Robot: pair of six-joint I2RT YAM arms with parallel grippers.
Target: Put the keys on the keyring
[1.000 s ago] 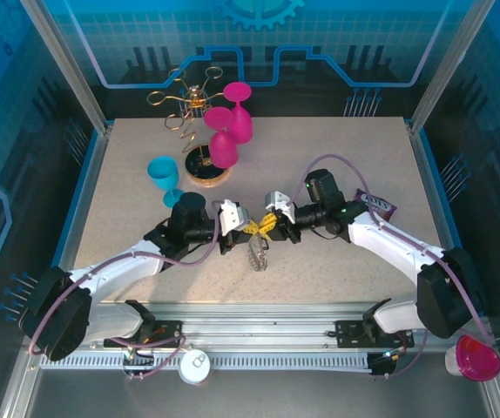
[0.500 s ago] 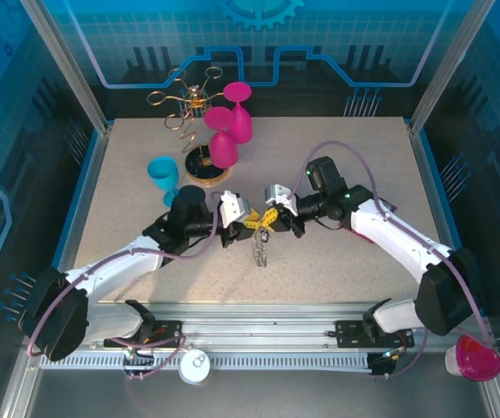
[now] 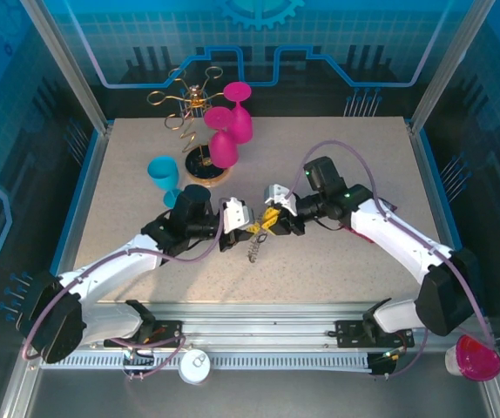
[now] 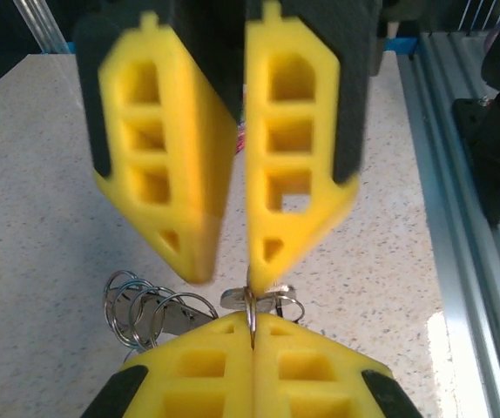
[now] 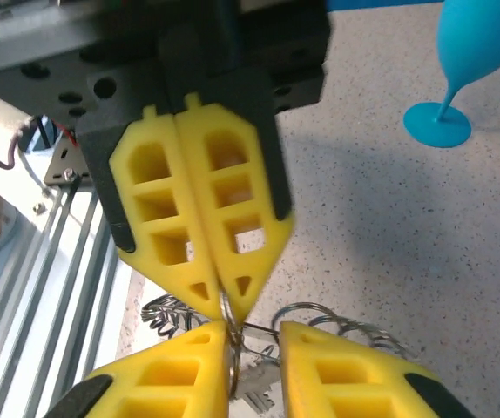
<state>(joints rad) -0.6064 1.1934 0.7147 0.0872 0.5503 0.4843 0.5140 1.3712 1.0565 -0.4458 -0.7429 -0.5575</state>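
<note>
Right arm [image 3: 381,231] swung toward 11 o'clock, and the right gripper [image 3: 270,218] sits slightly further up-table than a second ago. Left gripper [image 3: 252,229] rose slightly. Dangling keyring [image 3: 253,248] shifted a touch toward 11 o'clock. Right forearm now covers more of the purple packet [image 3: 383,206].

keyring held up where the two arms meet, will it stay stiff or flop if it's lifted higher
Probably floppy: the keyring seems to hang as a loose string of linked metal loops below the left fingers, so it would likely swing and twist. Possibly slippery too, since only one thin wire loop is pinched there.
</note>
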